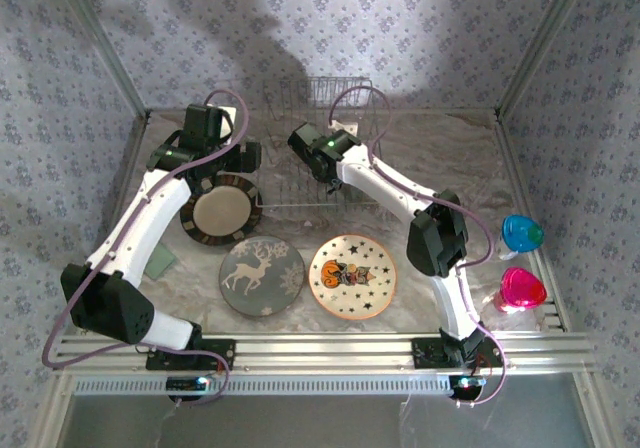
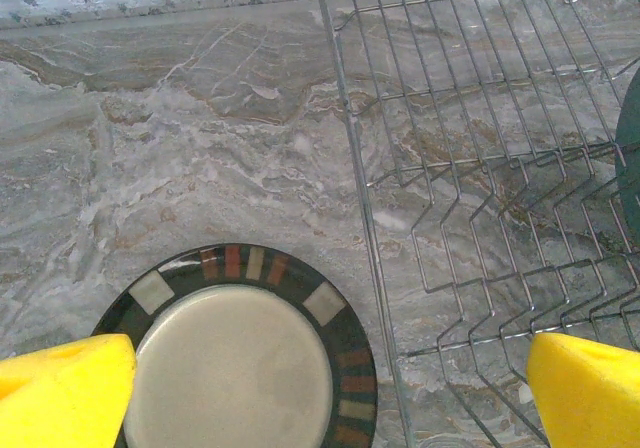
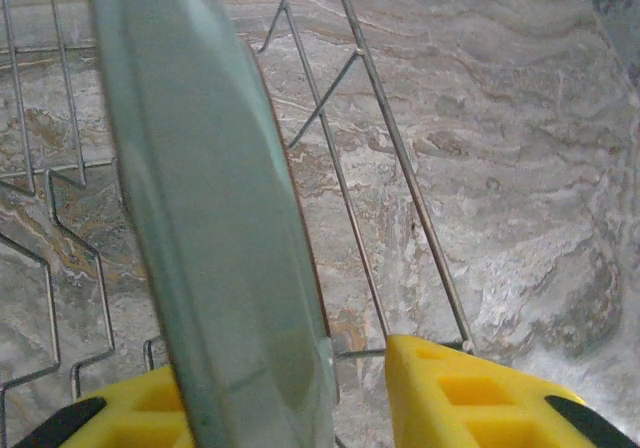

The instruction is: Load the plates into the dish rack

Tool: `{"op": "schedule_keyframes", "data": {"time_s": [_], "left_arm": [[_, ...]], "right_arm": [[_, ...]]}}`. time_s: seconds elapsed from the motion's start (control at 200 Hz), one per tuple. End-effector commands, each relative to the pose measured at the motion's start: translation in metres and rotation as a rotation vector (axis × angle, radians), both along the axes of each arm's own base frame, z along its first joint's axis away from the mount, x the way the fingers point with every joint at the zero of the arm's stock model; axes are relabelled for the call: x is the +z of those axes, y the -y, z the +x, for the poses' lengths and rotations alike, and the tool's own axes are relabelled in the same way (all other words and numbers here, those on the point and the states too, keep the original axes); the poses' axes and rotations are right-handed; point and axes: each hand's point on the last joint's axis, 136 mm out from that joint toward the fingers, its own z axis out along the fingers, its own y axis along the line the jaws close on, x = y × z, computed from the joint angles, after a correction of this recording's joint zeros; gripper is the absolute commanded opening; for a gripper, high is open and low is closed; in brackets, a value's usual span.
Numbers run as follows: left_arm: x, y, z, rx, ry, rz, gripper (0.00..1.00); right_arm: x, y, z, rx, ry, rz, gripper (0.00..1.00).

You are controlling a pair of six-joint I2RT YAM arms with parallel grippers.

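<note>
Marble bench (image 1: 430, 158), far edge: dish rack (image 1: 310, 90) props teal plate (image 3: 210, 218) on edge, so my right hand (image 3: 300, 400) sits part-open astride it, gripping nothing; my left hand (image 2: 325, 388), wide open and empty, is poised over striped plate (image 2: 235, 368).

Pale teal plate (image 3: 215, 228); grey reindeer plate (image 1: 262, 277)
</note>
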Motion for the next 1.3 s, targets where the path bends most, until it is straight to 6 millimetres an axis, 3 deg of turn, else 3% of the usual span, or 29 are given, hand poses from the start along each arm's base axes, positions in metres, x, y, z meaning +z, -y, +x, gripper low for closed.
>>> {"op": "schedule_keyframes", "data": {"time_s": [0.0,0.17,0.515,0.705,1.099,1.294], "left_arm": [[0.002,0.001,0.003,0.002,0.002,-0.022,0.99],[0.002,0.001,0.004,0.003,0.005,-0.019,0.99],[0.001,0.0,0.004,0.006,0.003,-0.019,0.99],[0.0,0.0,0.004,0.006,0.0,-0.021,0.99],[-0.001,0.0,0.005,0.007,-0.003,-0.022,0.99],[0.0,0.001,0.003,0.006,-0.003,-0.026,0.99]], "right_arm": [[0.02,0.009,-0.009,-0.016,0.022,0.019,0.46],[0.024,0.005,-0.013,0.0,0.03,0.043,0.6],[0.036,-0.002,-0.025,0.039,0.046,0.129,0.77],[0.046,-0.002,-0.031,0.06,0.069,0.176,0.79],[0.048,-0.008,-0.045,0.099,0.073,0.292,0.84],[0.063,-0.003,-0.058,0.12,0.104,0.346,0.86]]}}
